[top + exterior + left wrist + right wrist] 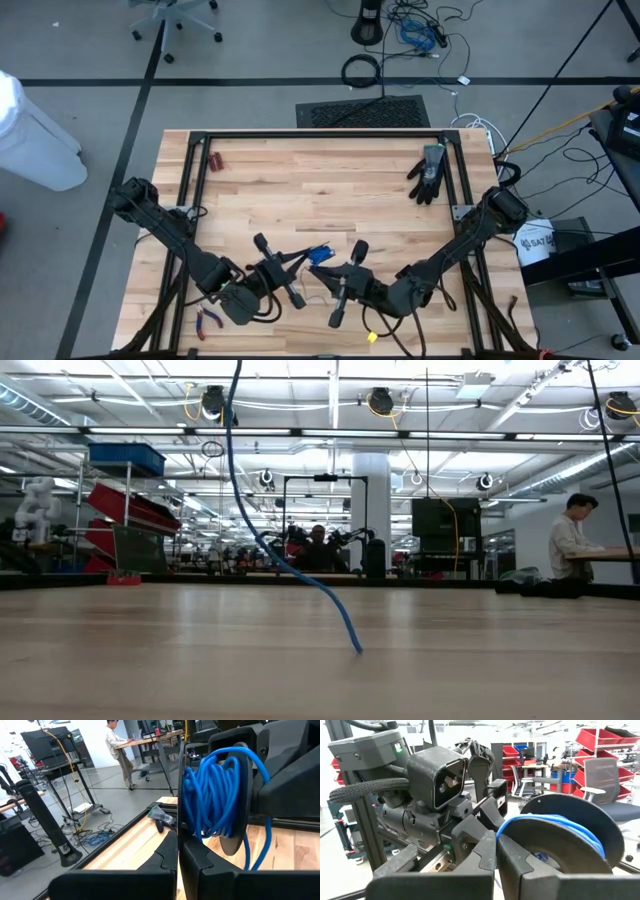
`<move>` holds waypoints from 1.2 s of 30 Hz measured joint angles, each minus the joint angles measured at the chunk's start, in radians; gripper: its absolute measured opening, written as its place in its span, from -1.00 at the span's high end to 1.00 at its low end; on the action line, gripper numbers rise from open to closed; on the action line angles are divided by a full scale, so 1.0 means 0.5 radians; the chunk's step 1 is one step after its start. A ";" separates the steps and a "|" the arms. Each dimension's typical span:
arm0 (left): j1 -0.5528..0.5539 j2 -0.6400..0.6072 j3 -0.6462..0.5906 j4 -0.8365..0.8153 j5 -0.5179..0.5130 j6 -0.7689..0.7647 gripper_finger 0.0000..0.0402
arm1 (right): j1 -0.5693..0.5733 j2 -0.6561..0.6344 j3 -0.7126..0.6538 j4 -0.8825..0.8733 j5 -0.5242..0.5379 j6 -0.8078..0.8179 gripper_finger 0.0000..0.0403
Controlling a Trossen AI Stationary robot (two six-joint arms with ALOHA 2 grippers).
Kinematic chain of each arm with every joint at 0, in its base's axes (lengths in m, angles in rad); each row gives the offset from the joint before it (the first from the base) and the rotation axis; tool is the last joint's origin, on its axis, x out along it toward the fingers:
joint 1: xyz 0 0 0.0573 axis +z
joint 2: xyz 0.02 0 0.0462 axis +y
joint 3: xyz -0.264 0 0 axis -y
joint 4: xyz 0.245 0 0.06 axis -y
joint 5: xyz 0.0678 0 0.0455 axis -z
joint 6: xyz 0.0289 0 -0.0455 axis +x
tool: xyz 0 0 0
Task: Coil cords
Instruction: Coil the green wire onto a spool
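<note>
The cords are one thin blue cable, wound into a tight coil [322,255] held above the table near its front middle. My two grippers point level at each other with the coil between them. My left gripper [305,264] is shut, and in its wrist view the coil [215,795] stands just past its fingertips [170,851]. My right gripper [335,272] is shut too, with blue strands [555,827] beside its tips over a dark rounded part [570,845]. A loose tail [300,575] hangs down, its end [357,650] touching the tabletop. My left gripper carries the coil, its shut fingertips holding the dark rim. My right gripper is at a blue strand beside the coil, which is wound round a dark rounded part [234,840] at its front. It comes level from the table's right. The coil is lifted clear and only the slack tail [265,845] reaches down.
A black glove [428,172] lies at the far right of the table. Small red-handled pliers [208,318] lie at the near left and a small red item [216,160] at the far left. A black frame rail [320,134] runs round the tabletop. A person sits far behind [572,540].
</note>
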 joint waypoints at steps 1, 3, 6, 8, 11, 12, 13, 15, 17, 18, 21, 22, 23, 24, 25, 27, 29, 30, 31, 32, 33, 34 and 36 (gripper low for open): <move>0.000 0.001 0.000 -0.001 0.002 -0.002 0.97 | 0.007 0.001 0.000 -0.001 0.020 -0.001 1.00; 0.000 0.001 0.000 -0.001 0.001 -0.006 0.97 | 0.017 0.002 0.000 -0.003 0.090 -0.004 1.00; 0.006 0.003 0.000 -0.007 -0.018 -0.006 0.97 | 0.028 0.002 0.000 -0.011 0.237 -0.057 1.00; 0.006 0.003 0.000 -0.007 -0.018 -0.011 0.97 | 0.039 0.002 0.000 -0.010 0.303 -0.093 1.00; 0.007 0.003 0.000 -0.008 -0.017 -0.110 0.97 | 0.038 0.002 0.000 0.016 0.308 -0.137 1.00; 0.016 0.003 0.000 -0.008 -0.015 -0.155 0.97 | 0.037 0.002 0.000 0.020 0.308 -0.138 1.00; 0.024 0.004 0.000 -0.008 -0.014 -0.197 0.98 | 0.035 0.002 0.000 0.020 0.310 -0.139 1.00; 0.040 0.004 0.001 -0.009 -0.007 -0.255 0.98 | 0.034 0.002 0.000 0.020 0.318 -0.139 0.99; 0.052 0.010 0.001 -0.008 0.001 -0.267 0.99 | 0.035 0.002 -0.001 0.020 0.320 -0.136 0.99; 0.053 0.020 0.003 -0.001 0.000 -0.267 0.99 | 0.035 0.002 -0.001 0.020 0.323 -0.135 0.99; 0.056 0.042 0.004 -0.012 -0.015 -0.264 0.99 | 0.035 0.002 -0.003 0.012 0.352 -0.147 0.99; 0.063 0.049 0.004 -0.011 -0.018 -0.254 0.99 | 0.037 0.002 -0.003 0.015 0.375 -0.159 0.99; 0.066 0.054 0.004 -0.009 -0.019 -0.236 0.99 | 0.037 0.002 -0.002 0.018 0.405 -0.179 0.99; 0.069 0.056 0.004 -0.010 -0.025 -0.211 0.99 | 0.037 0.002 0.005 0.015 0.430 -0.200 0.99; 0.075 0.057 0.004 -0.015 -0.029 -0.209 0.99 | 0.037 0.003 0.015 0.006 0.437 -0.215 0.99; 0.081 0.060 0.005 -0.016 -0.033 -0.212 0.99 | 0.046 0.004 0.033 0.007 0.438 -0.235 0.99; 0.083 0.063 0.005 -0.023 -0.046 -0.208 1.00 | 0.053 0.004 0.053 0.004 0.440 -0.270 0.99; 0.084 0.066 0.005 -0.028 -0.048 -0.202 1.00 | 0.059 0.004 0.066 -0.012 0.440 -0.278 0.99; 0.085 0.067 0.005 -0.031 -0.050 -0.198 1.00 | 0.064 0.003 0.074 -0.027 0.440 -0.279 0.99; 0.085 0.067 0.005 -0.031 -0.051 -0.198 1.00 | 0.066 0.003 0.085 -0.051 0.443 -0.280 0.99; 0.085 0.067 0.005 -0.031 -0.054 -0.199 1.00 | 0.067 0.003 0.094 -0.082 0.443 -0.279 0.99; 0.085 0.067 0.005 -0.030 -0.059 -0.199 1.00 | 0.066 0.003 0.097 -0.109 0.442 -0.264 0.99; 0.086 0.067 0.005 -0.031 -0.087 -0.199 1.00 | 0.065 0.003 0.098 -0.159 0.431 -0.200 0.99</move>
